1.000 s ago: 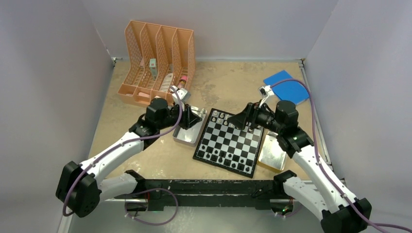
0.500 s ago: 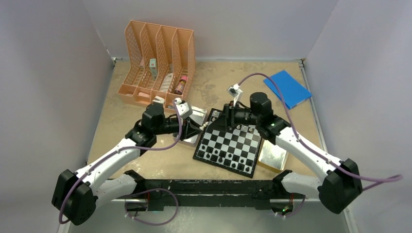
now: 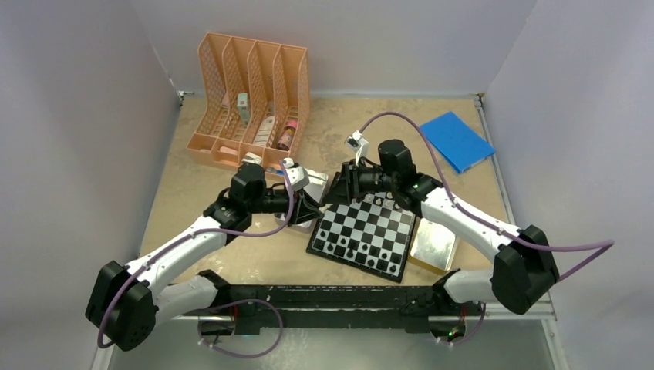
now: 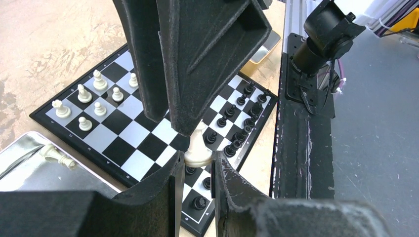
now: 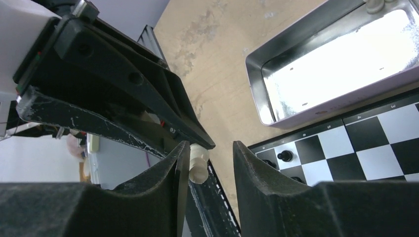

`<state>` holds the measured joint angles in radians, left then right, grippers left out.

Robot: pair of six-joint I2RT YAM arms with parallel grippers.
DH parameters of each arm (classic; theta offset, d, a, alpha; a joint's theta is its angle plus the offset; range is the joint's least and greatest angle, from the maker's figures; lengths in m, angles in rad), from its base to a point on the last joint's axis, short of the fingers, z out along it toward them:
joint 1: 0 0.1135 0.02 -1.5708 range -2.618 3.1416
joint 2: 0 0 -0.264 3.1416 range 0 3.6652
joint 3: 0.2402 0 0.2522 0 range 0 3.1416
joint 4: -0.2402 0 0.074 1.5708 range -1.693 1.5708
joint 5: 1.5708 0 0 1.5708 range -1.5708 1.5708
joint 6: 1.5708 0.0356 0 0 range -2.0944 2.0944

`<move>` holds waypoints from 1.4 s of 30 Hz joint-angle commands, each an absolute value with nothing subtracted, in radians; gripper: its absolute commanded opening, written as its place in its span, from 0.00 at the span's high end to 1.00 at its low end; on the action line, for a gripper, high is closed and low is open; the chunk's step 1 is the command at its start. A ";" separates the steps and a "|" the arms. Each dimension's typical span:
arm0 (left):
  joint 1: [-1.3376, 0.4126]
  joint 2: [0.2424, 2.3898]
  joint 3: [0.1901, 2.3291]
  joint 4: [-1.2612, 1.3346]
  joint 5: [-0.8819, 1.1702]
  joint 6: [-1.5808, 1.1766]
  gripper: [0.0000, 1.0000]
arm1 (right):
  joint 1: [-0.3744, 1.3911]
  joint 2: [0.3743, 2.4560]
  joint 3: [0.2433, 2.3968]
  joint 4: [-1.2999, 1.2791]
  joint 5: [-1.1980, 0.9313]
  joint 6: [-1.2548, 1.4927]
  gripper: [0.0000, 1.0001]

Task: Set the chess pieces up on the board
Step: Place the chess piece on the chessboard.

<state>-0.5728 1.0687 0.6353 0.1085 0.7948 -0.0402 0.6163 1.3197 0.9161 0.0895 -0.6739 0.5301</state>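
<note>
The board lies between two tins. Several white chess pieces stand at its far end and black ones along its near edge. My left gripper is shut on the base of a white chess piece, held just off the board's left corner. My right gripper meets it from the right, its fingers standing around the top of that piece. One finger touches the piece and a gap shows on the other side, so the jaws stand open.
A metal tin left of the board holds a lying white piece. A second tin sits at the board's right. At the back stand a peach file organiser and a blue pad.
My right arm has swung left across the board's far edge to the left gripper, and its jaws have narrowed around the held piece. The left gripper has edged toward the board.
</note>
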 commanded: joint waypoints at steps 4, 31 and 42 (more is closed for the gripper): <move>-0.577 1.057 0.643 0.152 0.809 -0.023 1.00 | 0.633 1.308 0.953 0.068 -0.727 0.480 0.63; -0.578 1.094 0.736 0.005 0.680 -0.055 0.46 | 0.632 1.155 0.949 -0.087 -0.290 0.512 0.88; -0.577 1.071 0.845 -0.180 0.694 -0.046 0.03 | 0.632 1.207 1.024 -0.229 0.119 0.495 0.88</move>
<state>-0.5808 1.0954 0.7509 -0.1219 0.6895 -0.0586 0.6319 1.1934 0.9665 -0.1833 -0.0723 0.5072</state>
